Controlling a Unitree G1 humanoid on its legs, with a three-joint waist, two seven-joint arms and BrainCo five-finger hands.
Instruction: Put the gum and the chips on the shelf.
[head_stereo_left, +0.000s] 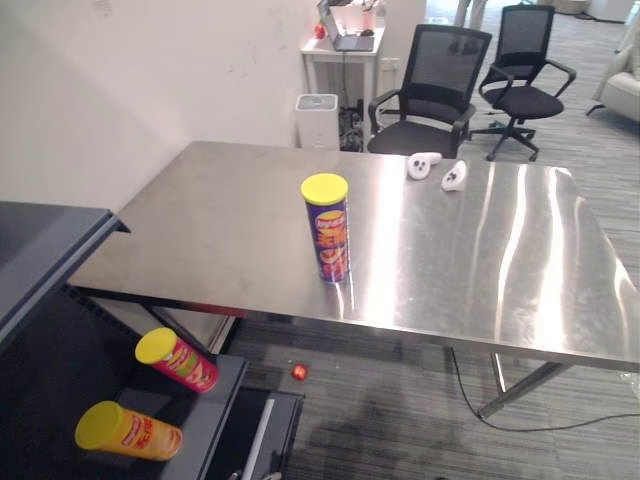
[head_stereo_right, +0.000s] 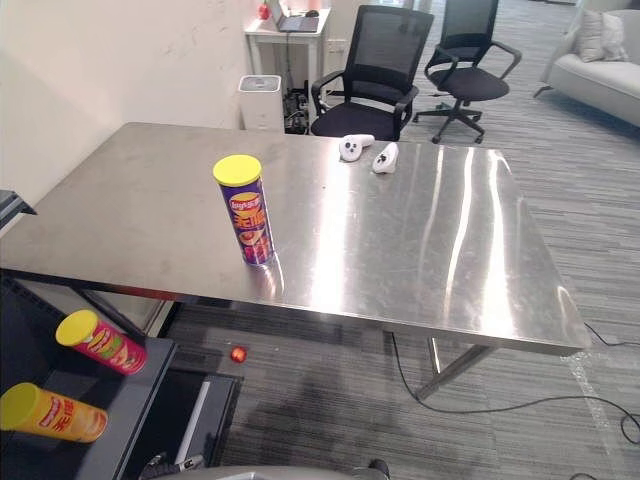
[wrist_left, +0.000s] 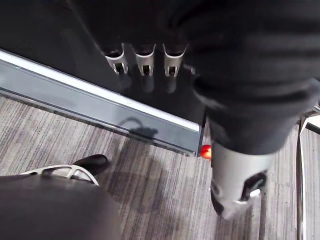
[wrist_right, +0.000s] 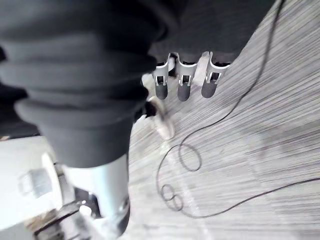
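Observation:
A purple chips can (head_stereo_left: 327, 228) with a yellow lid stands upright near the front middle of the steel table (head_stereo_left: 480, 260). On the dark shelf (head_stereo_left: 215, 400) at my lower left stand two more yellow-lidded cans, a red one (head_stereo_left: 178, 359) and an orange one (head_stereo_left: 128, 430). My left hand (wrist_left: 145, 62) hangs low inside the shelf's edge, above the lower board, with relaxed fingers and nothing in it. My right hand (wrist_right: 182, 82) hangs over bare carpet, its fingers relaxed too and empty.
Two white controllers (head_stereo_left: 425, 164) (head_stereo_left: 454, 176) lie at the table's far side. Two black office chairs (head_stereo_left: 425, 95) stand behind it, with a white box (head_stereo_left: 317, 119) by the wall. A small red ball (head_stereo_left: 299, 372) lies on the carpet under the table's front edge.

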